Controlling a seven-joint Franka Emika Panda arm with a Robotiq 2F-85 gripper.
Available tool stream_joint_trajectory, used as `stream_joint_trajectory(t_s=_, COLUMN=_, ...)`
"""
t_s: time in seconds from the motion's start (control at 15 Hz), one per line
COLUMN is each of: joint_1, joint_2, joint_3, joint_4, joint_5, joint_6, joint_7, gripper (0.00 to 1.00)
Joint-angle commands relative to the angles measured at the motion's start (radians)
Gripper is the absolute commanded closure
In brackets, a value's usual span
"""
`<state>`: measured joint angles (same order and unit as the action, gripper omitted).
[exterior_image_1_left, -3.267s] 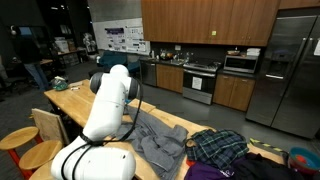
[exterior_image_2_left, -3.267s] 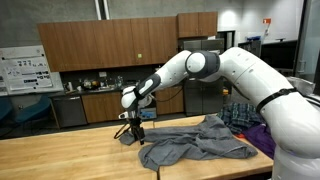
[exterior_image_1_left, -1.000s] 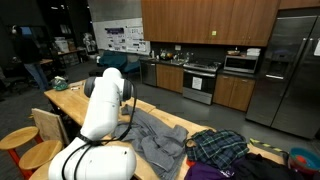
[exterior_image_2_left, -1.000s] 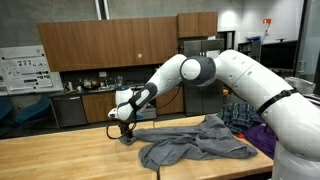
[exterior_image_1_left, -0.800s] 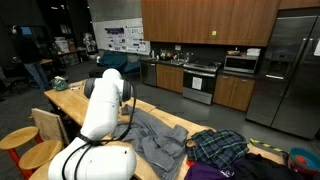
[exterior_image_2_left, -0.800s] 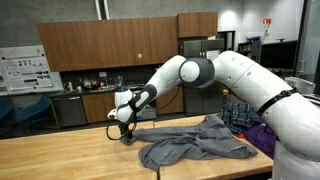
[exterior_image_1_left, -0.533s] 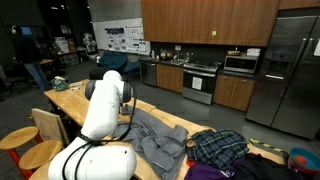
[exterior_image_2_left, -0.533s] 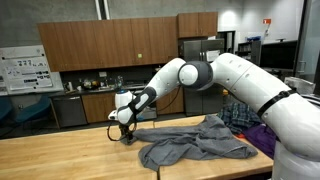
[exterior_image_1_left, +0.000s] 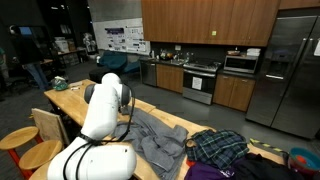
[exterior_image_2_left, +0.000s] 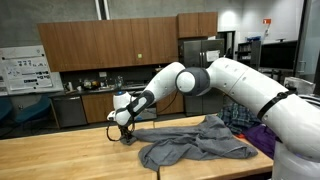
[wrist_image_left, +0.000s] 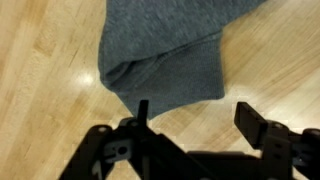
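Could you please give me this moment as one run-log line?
gripper: open, low over table | nearest: folded end of grey garment | contact: cannot tell | held: nothing

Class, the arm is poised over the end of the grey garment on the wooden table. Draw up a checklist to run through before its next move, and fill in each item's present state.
1. Gripper jaws stand apart: ok.
2. Folded end of the grey garment lies just ahead of the gap between the fingers: ok.
3. Cloth clamped: not ok, nothing is gripped yet.
4. Fingertips resting on the wooden table: cannot tell.
5. Far end of the garment lies apart from the plaid cloth pile: cannot tell; they lie close together.
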<state>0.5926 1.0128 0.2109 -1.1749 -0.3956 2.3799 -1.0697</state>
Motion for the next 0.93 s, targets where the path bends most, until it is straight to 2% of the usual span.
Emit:
stream_joint_trajectory(t_s=0.0, joint_1=0.044, joint_2=0.042, joint_3=-0.032, joint_4=0.101, joint_5=-0.03, joint_6=-0.06, joint_7=0.011, gripper=0.16)
stream_joint_trajectory(t_s=0.13, joint_1=0.057, joint_2=0.054, joint_3=-0.041, joint_4=0.128, joint_5=-0.029, joint_6=-0.089, joint_7=0.01, gripper=0.17)
stream_joint_trajectory(t_s=0.4, joint_1=0.063, joint_2=0.051, joint_3=-0.051, joint_4=0.118, joint_5=-0.01, joint_6=-0.163, joint_7=0.041, gripper=0.0)
stream_joint_trajectory(t_s=0.6, joint_1=0.058, joint_2=0.009, joint_3=-0.054, joint_4=0.055, joint_5=-0.008, joint_6=-0.19, joint_7=0.104, gripper=0.0)
stream_joint_trajectory(t_s=0.87, joint_1=0.049, joint_2=-0.053, joint_3=-0.053, joint_4=-0.034, joint_5=-0.01, joint_6=-0.155, joint_7=0.192, gripper=0.0)
